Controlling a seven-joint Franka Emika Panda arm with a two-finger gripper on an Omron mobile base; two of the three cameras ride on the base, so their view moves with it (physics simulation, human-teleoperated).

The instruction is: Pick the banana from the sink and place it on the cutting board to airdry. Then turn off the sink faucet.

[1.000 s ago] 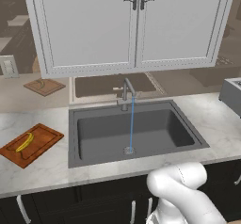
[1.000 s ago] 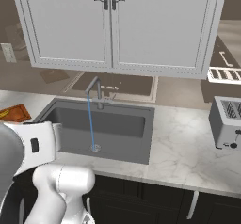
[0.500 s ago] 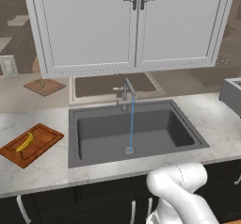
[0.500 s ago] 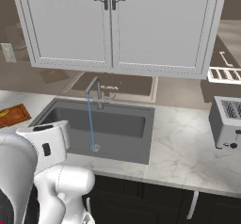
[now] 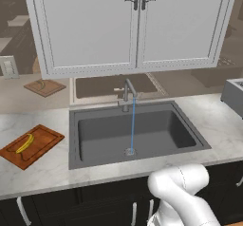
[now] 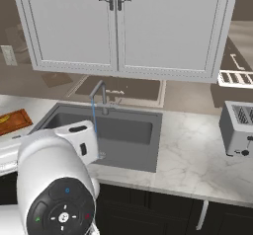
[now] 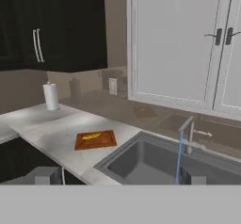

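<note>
The small yellow banana (image 5: 24,143) lies on the reddish-brown cutting board (image 5: 32,145), on the counter left of the dark grey sink (image 5: 137,135). The sink faucet (image 5: 127,93) stands behind the basin, and a thin blue stream of water (image 5: 132,125) runs from its spout to the drain. The hand view looks from a distance at the banana (image 7: 91,136), the board (image 7: 95,140) and the faucet (image 7: 188,133). My gripper (image 7: 120,178) is open, its fingertips (image 7: 47,175) far apart with nothing between them, well short of the counter.
A reflection of the cutting board (image 5: 45,86) shows in the backsplash behind the counter at the left. A toaster (image 6: 239,129) stands on the counter right of the sink. A paper towel roll (image 7: 51,96) stands far left. White cabinet doors (image 5: 137,25) hang above the faucet.
My arm has risen and swung closer to the right base camera, now covering more of that view's lower left. Banana, board and running water are unchanged.
</note>
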